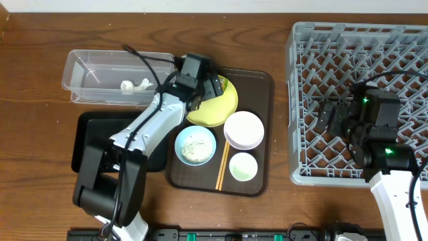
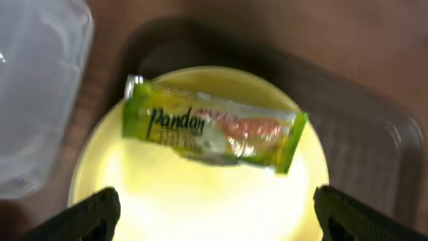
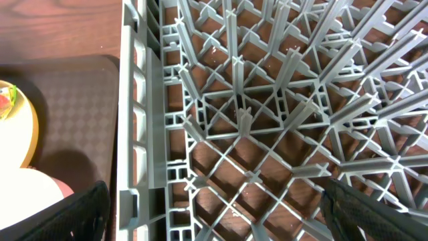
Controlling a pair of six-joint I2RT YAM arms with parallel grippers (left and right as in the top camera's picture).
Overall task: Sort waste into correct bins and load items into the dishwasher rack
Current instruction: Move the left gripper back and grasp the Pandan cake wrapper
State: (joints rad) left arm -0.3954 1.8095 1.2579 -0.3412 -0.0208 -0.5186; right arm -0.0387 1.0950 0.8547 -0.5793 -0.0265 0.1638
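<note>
Looks straight down onto a grey dish rack (image 3: pixel 281 120), its lattice of upright pegs filling most of the frame, with brown wood visible through the gaps. Shows the rack's left wall running top to bottom. Takes in, left of that wall, a dark brown tray (image 3: pixel 73 100) on a wooden table (image 3: pixel 53 27), plus the edge of a yellow-green plate (image 3: pixel 17 134) and part of a white bowl (image 3: pixel 27 194). Catches the right gripper (image 3: pixel 217 217) at the bottom corners, black fingertips (image 3: pixel 70 214) spread wide.
</note>
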